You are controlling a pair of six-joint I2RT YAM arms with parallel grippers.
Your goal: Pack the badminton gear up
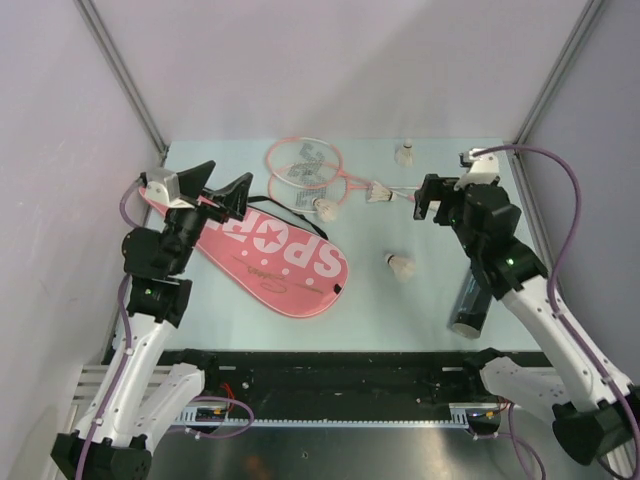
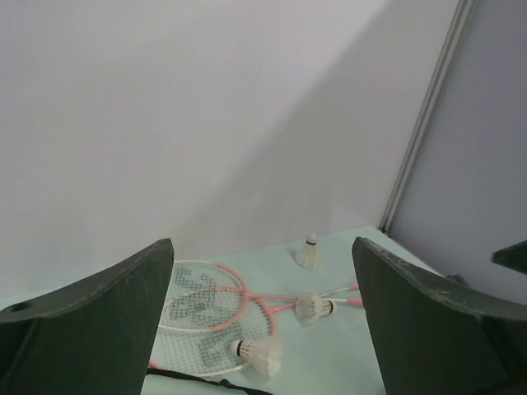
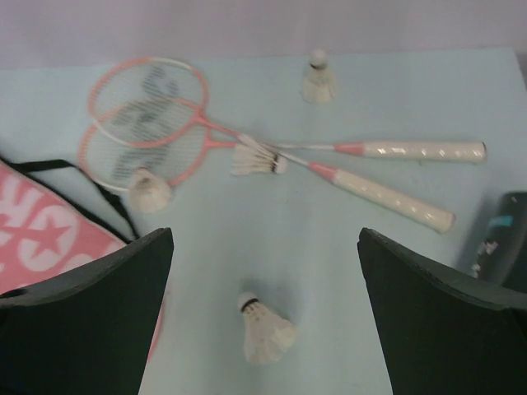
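Two pink-framed rackets (image 1: pixel 305 165) lie crossed at the back of the table, their white handles (image 3: pixel 420 150) pointing right. Several white shuttlecocks lie around them: one at the back (image 1: pixel 405 155), one on the shafts (image 1: pixel 380 192), one on a racket head (image 1: pixel 325 207), one alone in front (image 1: pixel 402 267). The pink bag (image 1: pixel 270 250) lies flat at the left. The dark tube (image 1: pixel 468 310) lies at the right front. My left gripper (image 1: pixel 228 180) is open and empty above the bag's far end. My right gripper (image 1: pixel 420 198) is open and empty above the handles; the lone shuttlecock (image 3: pixel 263 329) shows between its fingers.
Grey enclosure walls stand close at the back and both sides, with metal posts (image 1: pixel 125 75) in the corners. The bag's black strap (image 1: pixel 290 212) trails toward the racket heads. The pale green table surface (image 1: pixel 400 310) ends at a black front rail.
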